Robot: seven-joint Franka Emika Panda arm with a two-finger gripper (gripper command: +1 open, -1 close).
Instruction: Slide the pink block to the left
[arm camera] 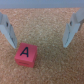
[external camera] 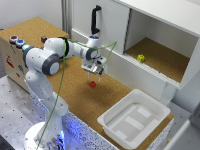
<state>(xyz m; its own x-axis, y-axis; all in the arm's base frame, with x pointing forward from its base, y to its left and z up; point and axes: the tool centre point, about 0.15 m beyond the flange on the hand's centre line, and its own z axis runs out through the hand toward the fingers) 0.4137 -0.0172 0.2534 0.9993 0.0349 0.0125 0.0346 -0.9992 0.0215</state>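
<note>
The pink block (external camera: 93, 84) is a tiny reddish cube on the cork tabletop, just below my gripper (external camera: 94, 75) in the exterior view. In the wrist view the block (arm camera: 26, 54) shows a black letter A on its top face. My gripper (arm camera: 39, 44) is open and empty. Its two grey fingers (arm camera: 8, 31) stand wide apart, and the block lies on the cork close to one fingertip, not between the tips. The gripper hovers a little above the table.
A white plastic bin (external camera: 134, 118) stands on the table at the exterior view's right. A yellow-green block (external camera: 141, 58) lies in the open white cabinet compartment. A small dark block (external camera: 44, 38) sits at the far back. A black handle (external camera: 95, 20) is on the cabinet door.
</note>
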